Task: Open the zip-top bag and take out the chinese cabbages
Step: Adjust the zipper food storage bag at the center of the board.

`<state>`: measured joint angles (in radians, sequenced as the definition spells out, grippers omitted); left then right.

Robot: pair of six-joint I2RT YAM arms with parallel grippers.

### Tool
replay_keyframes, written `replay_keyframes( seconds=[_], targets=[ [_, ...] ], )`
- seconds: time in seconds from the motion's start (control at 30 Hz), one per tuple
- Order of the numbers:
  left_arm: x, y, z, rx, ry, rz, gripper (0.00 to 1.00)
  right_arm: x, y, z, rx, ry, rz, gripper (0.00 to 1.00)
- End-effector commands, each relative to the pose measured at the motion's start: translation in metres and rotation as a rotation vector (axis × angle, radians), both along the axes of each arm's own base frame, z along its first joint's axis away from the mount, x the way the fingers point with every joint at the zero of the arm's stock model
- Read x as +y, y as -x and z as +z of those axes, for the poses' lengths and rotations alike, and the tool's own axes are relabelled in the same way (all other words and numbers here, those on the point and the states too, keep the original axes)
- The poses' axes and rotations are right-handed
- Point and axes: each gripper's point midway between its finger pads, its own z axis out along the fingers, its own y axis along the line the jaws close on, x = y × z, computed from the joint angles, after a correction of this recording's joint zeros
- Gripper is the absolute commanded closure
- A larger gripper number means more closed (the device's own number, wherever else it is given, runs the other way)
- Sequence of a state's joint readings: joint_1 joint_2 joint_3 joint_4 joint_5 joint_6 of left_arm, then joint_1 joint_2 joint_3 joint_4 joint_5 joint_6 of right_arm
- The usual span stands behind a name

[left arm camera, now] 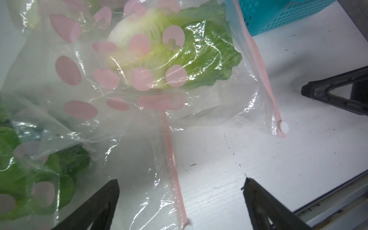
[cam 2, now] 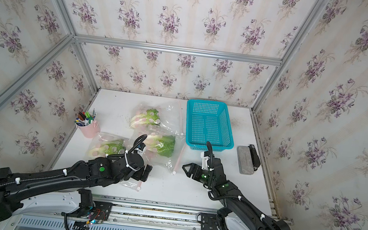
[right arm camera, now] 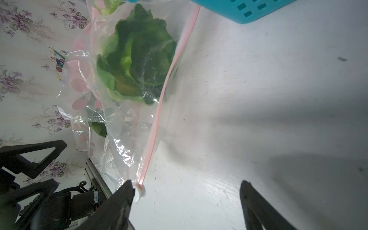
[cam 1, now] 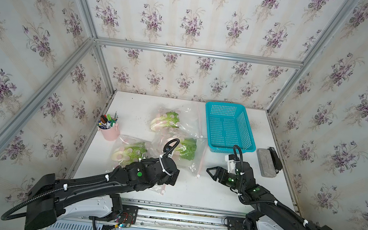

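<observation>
Three chinese cabbages [cam 1: 166, 120], each inside its own clear zip-top bag [cam 1: 190, 116], lie mid-frame in both top views. One blue basket [cam 1: 219, 149] sits right of them and one pink pen cup [cam 1: 110, 132] sits left. The left gripper [left arm camera: 181, 182] gapes wide astride a pink zip strip [left arm camera: 175, 179]. The right gripper [right arm camera: 186, 183] gapes empty, one fingertip [right arm camera: 123, 191] touching a white slider [right arm camera: 140, 192].

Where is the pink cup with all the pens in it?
In both top views the pink pen cup stands at the left edge of the white table, right beside the leftmost bagged cabbage.
</observation>
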<state>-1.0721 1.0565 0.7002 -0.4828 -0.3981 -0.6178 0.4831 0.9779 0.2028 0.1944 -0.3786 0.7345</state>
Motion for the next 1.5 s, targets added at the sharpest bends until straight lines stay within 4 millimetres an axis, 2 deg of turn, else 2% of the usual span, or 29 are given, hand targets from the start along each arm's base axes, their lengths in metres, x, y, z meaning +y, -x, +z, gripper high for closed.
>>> replay_keyframes(
  seconds=[0.0,0.2,0.43,0.6,0.67,0.77,1.07,1.3,1.47],
  targets=[
    [-0.017,-0.002,0.010,-0.032,0.079,-0.026,0.01,0.008,-0.011,0.010,-0.027,-0.078,-0.045,0.20],
    [-0.030,0.008,0.020,-0.200,-0.009,-0.202,0.01,0.018,-0.012,0.010,-0.037,-0.119,-0.042,0.26],
    [-0.046,0.035,-0.003,-0.240,-0.158,-0.449,0.01,0.041,-0.012,0.014,-0.047,-0.137,0.006,0.41],
    [-0.061,0.053,-0.010,-0.256,-0.146,-0.577,0.01,0.048,-0.017,0.009,-0.044,-0.137,-0.002,0.47],
    [-0.062,0.055,-0.011,-0.264,-0.139,-0.584,0.01,0.050,-0.017,0.007,-0.039,-0.148,-0.005,0.51],
    [-0.062,0.056,-0.011,-0.276,-0.136,-0.591,0.02,0.054,-0.018,0.006,-0.047,-0.157,-0.003,0.53],
    [-0.057,0.057,-0.002,-0.345,-0.141,-0.619,0.17,0.066,-0.021,0.015,-0.087,-0.201,0.019,0.54],
    [-0.050,0.056,0.005,-0.381,-0.121,-0.604,0.21,0.071,-0.023,0.024,-0.125,-0.233,0.027,0.60],
    [-0.049,0.058,0.007,-0.391,-0.104,-0.613,0.22,0.070,-0.023,0.019,-0.123,-0.221,0.026,0.59]
  ],
)
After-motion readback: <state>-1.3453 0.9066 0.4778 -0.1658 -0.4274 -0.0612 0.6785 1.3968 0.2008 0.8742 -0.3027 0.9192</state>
